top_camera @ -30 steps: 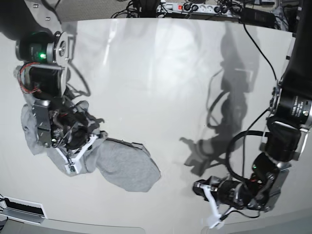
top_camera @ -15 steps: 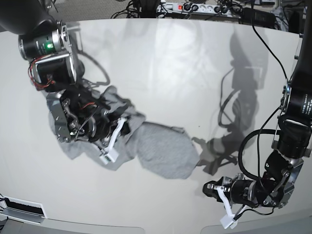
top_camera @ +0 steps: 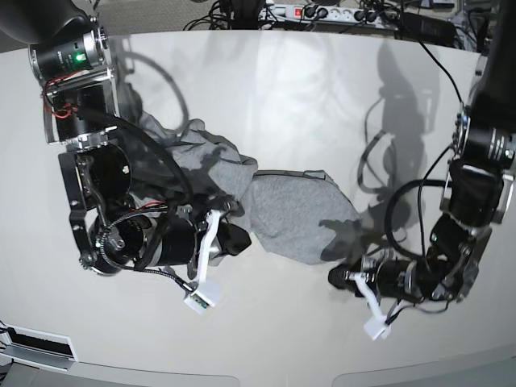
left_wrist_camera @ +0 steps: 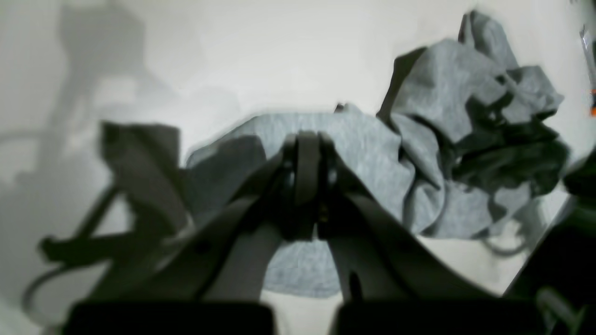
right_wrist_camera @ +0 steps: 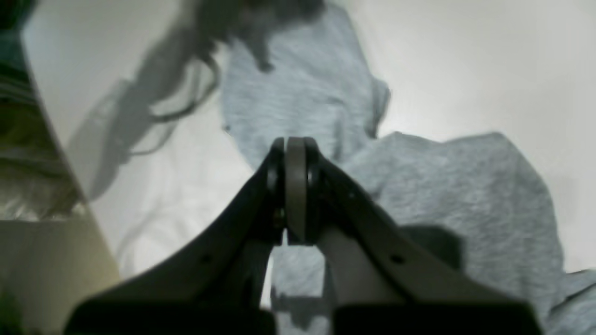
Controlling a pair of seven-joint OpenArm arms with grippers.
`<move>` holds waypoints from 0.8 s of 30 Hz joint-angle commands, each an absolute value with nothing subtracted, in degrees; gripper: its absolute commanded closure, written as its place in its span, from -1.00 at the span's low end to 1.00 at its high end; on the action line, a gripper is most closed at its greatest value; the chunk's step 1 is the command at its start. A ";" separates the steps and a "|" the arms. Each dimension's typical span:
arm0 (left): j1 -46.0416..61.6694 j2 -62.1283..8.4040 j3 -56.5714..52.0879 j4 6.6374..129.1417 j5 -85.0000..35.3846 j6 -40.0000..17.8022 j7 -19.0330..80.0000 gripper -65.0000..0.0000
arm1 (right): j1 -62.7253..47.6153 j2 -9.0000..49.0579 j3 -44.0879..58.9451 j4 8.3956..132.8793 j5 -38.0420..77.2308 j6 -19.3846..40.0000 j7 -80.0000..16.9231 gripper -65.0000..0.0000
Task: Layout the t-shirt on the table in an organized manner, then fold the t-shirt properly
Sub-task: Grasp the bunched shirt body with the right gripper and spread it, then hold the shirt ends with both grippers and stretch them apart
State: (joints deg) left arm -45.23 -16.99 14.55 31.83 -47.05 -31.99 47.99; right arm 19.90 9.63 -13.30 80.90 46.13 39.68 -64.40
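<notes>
The heather-grey t-shirt (top_camera: 290, 214) lies crumpled in a heap left of the middle of the white table (top_camera: 306, 105), with no lettering showing. My right gripper (top_camera: 234, 239) is raised at the heap's near left side. In the right wrist view this gripper (right_wrist_camera: 295, 142) is shut, with nothing between its pads. My left gripper (top_camera: 337, 279) hovers just off the shirt's right lobe. It is shut and empty (left_wrist_camera: 307, 139), and the t-shirt (left_wrist_camera: 372, 153) lies beyond its tips.
A power strip (top_camera: 322, 12) with plugs and cables runs along the table's far edge. A white box (top_camera: 36, 345) sits at the front left corner. Loose black cables hang from both arms, and the table's curved front edge is close behind both grippers.
The right arm has swung from the table's left toward the middle, and the whole shirt has travelled with it. The left gripper has moved up closer to the shirt's right lobe.
</notes>
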 commanded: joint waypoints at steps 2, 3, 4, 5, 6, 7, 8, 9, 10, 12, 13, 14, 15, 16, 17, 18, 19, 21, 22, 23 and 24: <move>-45.19 -17.47 10.04 32.62 -47.97 -30.89 47.27 0.67 | 21.52 10.98 -13.02 84.66 48.53 40.00 -65.73 1.00; -44.27 -17.47 7.55 32.62 -47.92 -30.35 47.72 0.39 | 21.58 11.79 -12.95 85.34 49.10 40.00 -66.13 1.00; -43.35 -17.65 4.80 32.62 -47.92 -30.33 48.18 0.13 | 21.56 12.60 -12.53 85.58 49.80 40.00 -66.24 1.00; -42.41 -17.82 2.02 32.62 -47.92 -30.33 48.42 -0.07 | 21.56 13.23 -11.90 85.62 50.33 40.00 -66.28 1.00; -41.23 -18.15 -0.69 32.62 -47.92 -30.33 48.36 -0.16 | 21.54 13.58 -11.11 85.62 51.05 40.00 -66.39 1.00; -40.10 -18.33 -3.11 32.62 -47.70 -30.46 48.01 -0.17 | 21.41 14.04 -10.09 85.62 51.77 40.00 -66.81 1.00; -38.83 -18.48 -4.95 32.62 -46.96 -30.48 47.55 -0.17 | 21.41 14.44 -8.97 85.62 52.84 40.00 -67.33 1.00; -37.69 -18.61 -5.96 32.62 -46.59 -30.48 46.78 -0.17 | 21.39 14.90 -7.60 85.62 53.91 39.90 -67.99 1.00; -36.47 -18.61 -6.26 32.62 -46.57 -30.48 45.89 -0.17 | 21.41 15.42 -6.13 85.62 55.44 39.59 -68.90 1.00; -34.41 -18.59 -6.24 32.62 -45.58 -30.46 43.70 -0.17 | 21.58 16.47 -2.87 85.62 59.09 40.00 -70.72 1.00; -33.58 -18.55 -6.24 32.62 -43.90 -30.48 42.30 -0.17 | 21.58 16.99 -1.26 85.62 60.82 40.00 -71.35 1.00; -32.80 -18.20 -6.22 32.62 -42.74 -30.46 40.97 -0.17 | 21.58 17.47 0.14 85.62 62.54 40.00 -72.20 1.00; -32.05 -17.91 -6.22 32.62 -42.06 -30.44 39.81 -0.17 | 21.56 17.98 1.34 85.62 63.94 40.00 -73.19 1.00; -31.35 -17.91 -6.22 32.62 -41.87 -30.46 38.98 -0.17 | 21.54 18.46 2.35 85.62 65.04 40.00 -74.39 1.00; -30.89 -17.91 -6.22 32.62 -41.89 -30.65 38.48 -0.17 | 21.54 19.00 3.22 85.60 66.17 40.00 -75.81 1.00; -30.46 -17.91 -6.22 32.62 -41.87 -31.44 38.11 -0.17 | 21.54 19.46 3.97 85.62 67.02 40.00 -77.25 1.00; -30.30 -17.91 -6.22 32.62 -41.89 -32.80 37.91 -0.14 | 21.54 20.10 4.67 85.60 67.90 40.00 -78.70 1.00; -30.57 -17.91 -6.22 32.62 -42.22 -34.35 37.89 -0.03 | 21.56 21.19 5.85 85.60 69.82 40.00 -80.00 1.00; -30.96 -17.85 -6.22 32.62 -42.50 -34.85 37.89 0.07 | 21.56 21.82 6.52 85.62 71.07 40.00 -80.00 1.00; -31.42 -17.80 -6.15 32.62 -42.50 -35.07 37.89 0.23 | 21.56 22.39 7.11 85.62 72.34 40.00 -80.00 1.00; -32.03 -17.72 -6.04 32.62 -42.50 -35.03 37.91 0.42 | 21.56 23.07 7.73 85.62 73.84 40.00 -80.00 1.00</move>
